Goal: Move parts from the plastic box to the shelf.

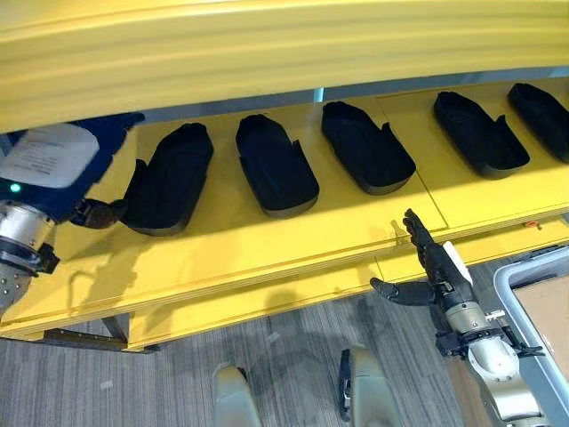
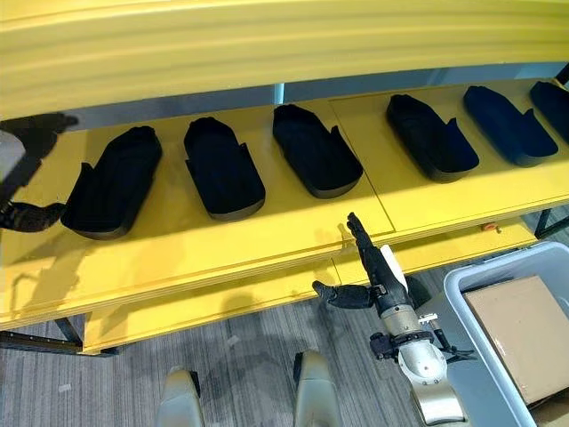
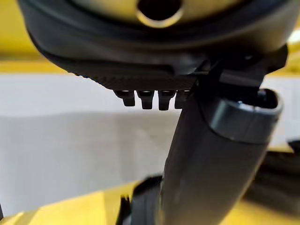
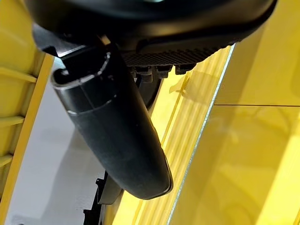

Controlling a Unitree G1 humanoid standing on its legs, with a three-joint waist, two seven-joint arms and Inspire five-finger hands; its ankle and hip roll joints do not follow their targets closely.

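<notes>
Black parts (image 1: 276, 165) along yellow shelf (image 1: 267, 245); right hand (image 1: 433, 267) spread, empty; left hand (image 1: 98, 213) unclear.

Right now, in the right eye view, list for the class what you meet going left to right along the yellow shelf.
Left hand at the shelf's left end → first black part → second black part → third black part → fourth black part → fifth black part → sixth black part at the right edge.

Six parts (image 1: 277, 165) in row on shelf (image 1: 267, 258); plastic box (image 2: 498, 356) right, below.
</notes>
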